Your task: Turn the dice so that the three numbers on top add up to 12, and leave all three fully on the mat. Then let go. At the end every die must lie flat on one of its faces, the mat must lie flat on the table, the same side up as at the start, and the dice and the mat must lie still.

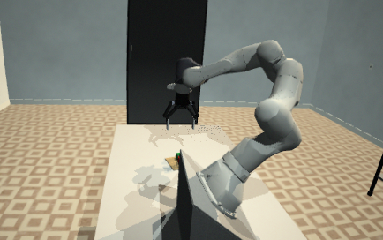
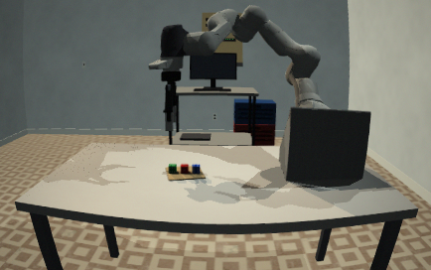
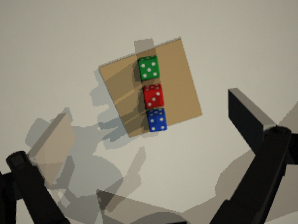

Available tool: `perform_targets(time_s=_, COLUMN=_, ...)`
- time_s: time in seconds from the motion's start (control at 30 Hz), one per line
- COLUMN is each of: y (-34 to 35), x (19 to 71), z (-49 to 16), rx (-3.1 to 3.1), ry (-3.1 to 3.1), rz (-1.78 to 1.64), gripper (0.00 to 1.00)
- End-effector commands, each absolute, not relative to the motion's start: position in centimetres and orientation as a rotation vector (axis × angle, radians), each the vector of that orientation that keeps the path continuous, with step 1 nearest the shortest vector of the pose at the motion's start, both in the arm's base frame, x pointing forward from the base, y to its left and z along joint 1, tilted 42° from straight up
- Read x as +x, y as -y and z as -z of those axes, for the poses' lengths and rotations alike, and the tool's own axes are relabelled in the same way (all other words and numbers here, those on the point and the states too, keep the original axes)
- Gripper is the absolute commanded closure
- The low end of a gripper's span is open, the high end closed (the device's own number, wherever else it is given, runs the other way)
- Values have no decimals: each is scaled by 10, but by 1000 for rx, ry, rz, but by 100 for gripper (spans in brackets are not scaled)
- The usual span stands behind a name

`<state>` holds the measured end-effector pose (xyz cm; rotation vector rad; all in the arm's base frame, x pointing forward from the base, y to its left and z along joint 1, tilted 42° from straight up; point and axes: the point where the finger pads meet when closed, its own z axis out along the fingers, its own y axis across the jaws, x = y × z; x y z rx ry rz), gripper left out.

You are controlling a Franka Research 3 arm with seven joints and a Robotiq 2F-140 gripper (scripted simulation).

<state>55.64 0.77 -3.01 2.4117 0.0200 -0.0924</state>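
wrist view | mat (image 3: 178,70) holds green die (image 3: 148,68), red die (image 3: 153,96), blue die (image 3: 157,120) | pincer (image 3: 147,183) spread wide, empty

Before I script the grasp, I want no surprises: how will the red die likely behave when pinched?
The red die looks rigid and cubic, so probably stable, unlikely to roll. It sits tight between the green die and blue die, so the open gripper may nudge them.
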Motion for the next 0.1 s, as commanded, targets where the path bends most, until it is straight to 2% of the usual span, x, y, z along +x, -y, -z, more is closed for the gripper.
perform_targets(time_s=0.0, y=-8, x=556, z=29, rx=2412, ry=-20, rz=97, gripper=0)
perform_targets(time_s=0.07, y=-8, x=556, z=29, rx=2412, ry=-20, rz=97, gripper=0)
